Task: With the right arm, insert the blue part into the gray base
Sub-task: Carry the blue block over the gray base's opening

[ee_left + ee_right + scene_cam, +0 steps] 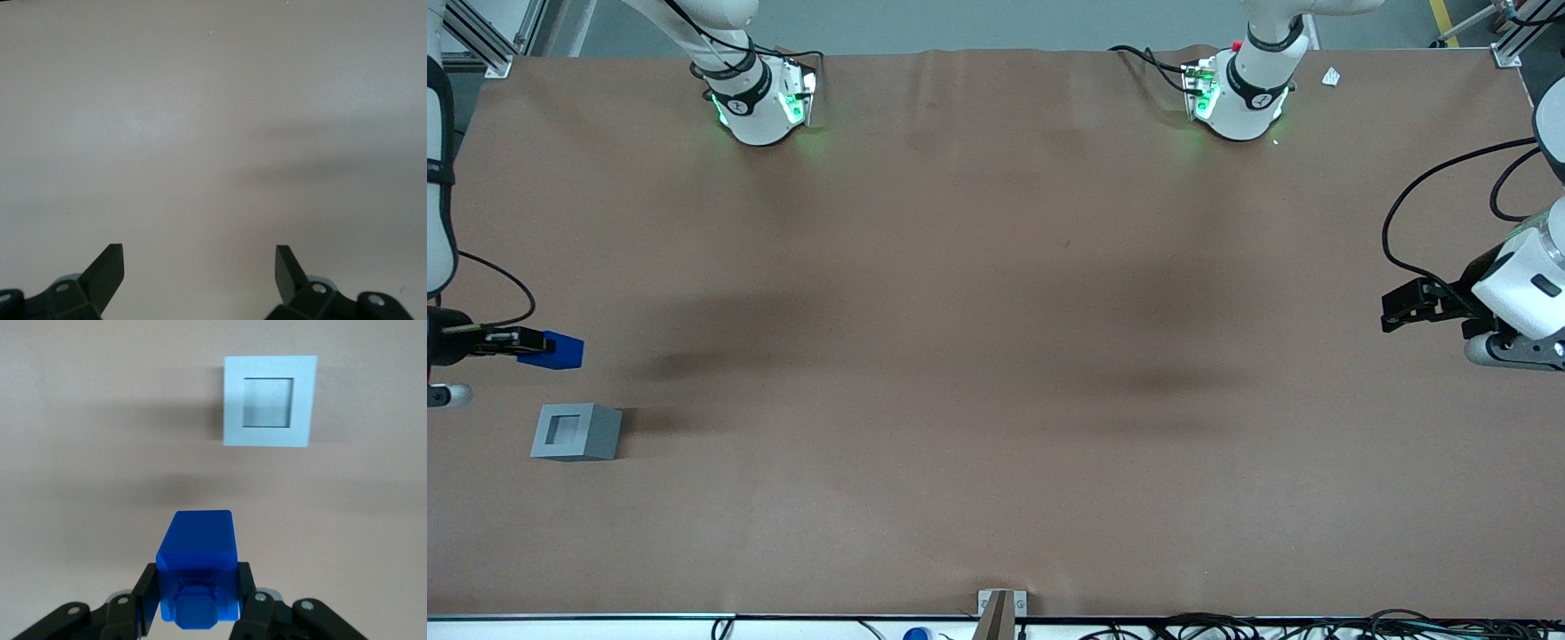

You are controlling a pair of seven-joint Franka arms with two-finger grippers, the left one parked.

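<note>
Farthest from the front camera, of the things that matter, sits the gray base [575,432], flat on the big brown table [996,356]. It rests toward the working arm's end of the table. It is a boxy gray block with a square hole in its top. The hole faces up and has nothing in it. A dark shadow lies on the table just beside the base.

Next comes the right arm [438,178]. It is white with black bands, and it hangs at the working arm's end of the table. A thin black cable loops down from it.

At the tip of the arm is the gripper [532,345]. It is slim and black. It is up in the air, nearer to the front camera than the base, and near it but not touching.

Smallest is the blue part [556,350]. The two black fingers [148,599] squeeze it from both sides, so it is held tight between them. In the right wrist view the blue part [198,570] sticks out past the fingertips, with the base [269,401] down on the table well apart from it. The part is not over the hole.
</note>
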